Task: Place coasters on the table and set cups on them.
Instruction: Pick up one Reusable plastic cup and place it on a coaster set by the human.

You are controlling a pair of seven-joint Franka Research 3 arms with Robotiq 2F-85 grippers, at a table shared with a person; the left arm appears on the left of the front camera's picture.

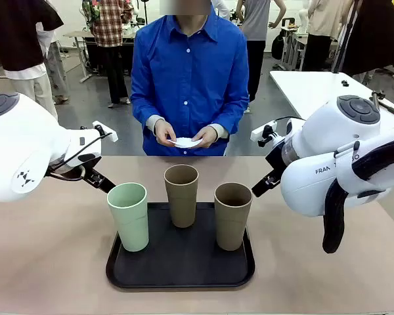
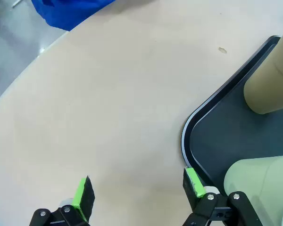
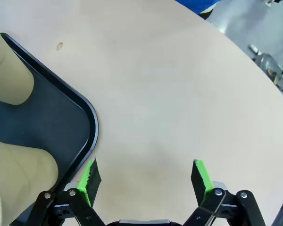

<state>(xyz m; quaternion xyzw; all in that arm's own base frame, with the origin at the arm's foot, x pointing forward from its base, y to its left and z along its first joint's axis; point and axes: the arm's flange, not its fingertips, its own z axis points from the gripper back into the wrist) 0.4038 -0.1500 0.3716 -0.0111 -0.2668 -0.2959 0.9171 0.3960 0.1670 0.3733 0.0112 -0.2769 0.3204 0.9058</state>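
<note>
- left gripper (image 2: pixel 137 184): jaws wide, grasping nothing, over bare table (image 2: pixel 99 94) beside the black tray (image 2: pixel 214 141) corner.
- right gripper (image 3: pixel 146 173): jaws equally wide, empty.
- mint cup (image 1: pixel 129 215) and tan cups (image 1: pixel 182 194) stand on the tray.
- coasters (image 1: pixel 186 142) lie in the person's hands (image 1: pixel 164 132).

worktop (image 1: pixel 46 262) smooth matt beige; tray (image 1: pixel 184 266) black plastic, slight sheen at rim; cups (image 1: pixel 182 197) matt, smooth; coasters (image 1: pixel 186 142) thin white paper; person's shirt (image 1: pixel 190 72) blue cloth.
</note>
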